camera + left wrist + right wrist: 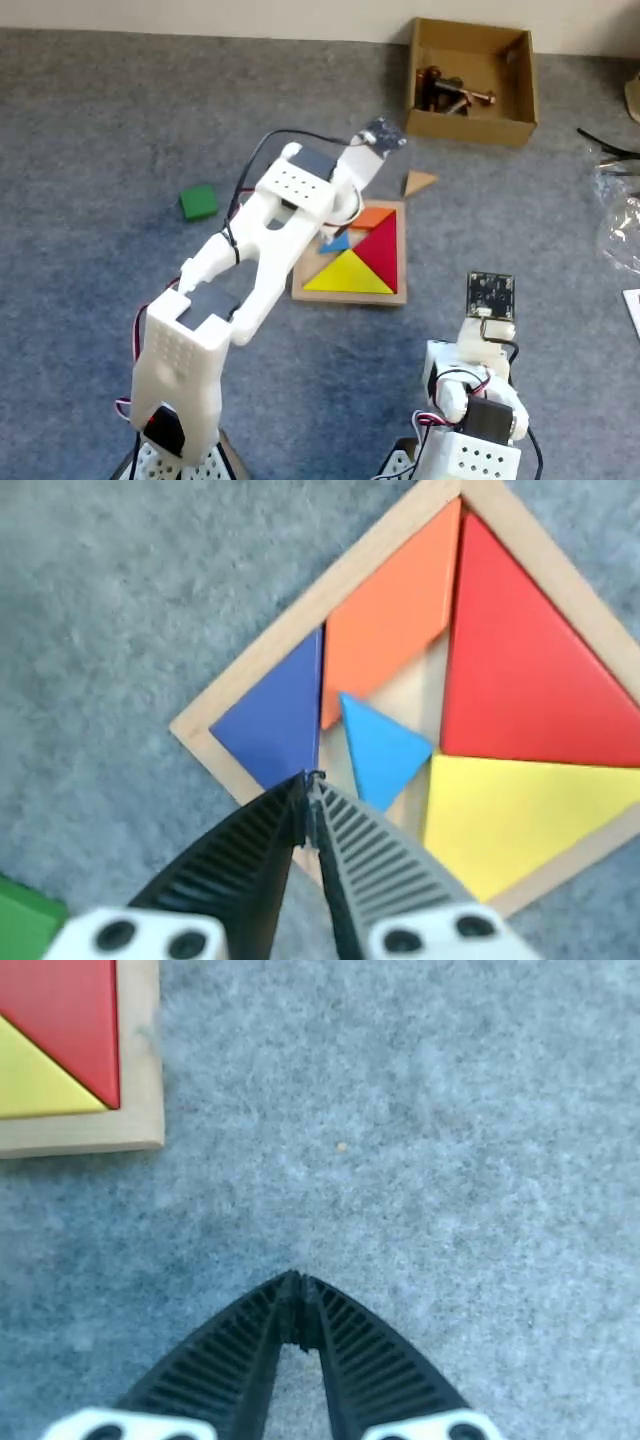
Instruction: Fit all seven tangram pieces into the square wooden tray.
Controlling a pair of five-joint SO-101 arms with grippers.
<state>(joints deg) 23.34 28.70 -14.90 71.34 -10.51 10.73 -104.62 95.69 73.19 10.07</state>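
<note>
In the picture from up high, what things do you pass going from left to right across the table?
green block → wooden tray → cardboard box → plastic bag
</note>
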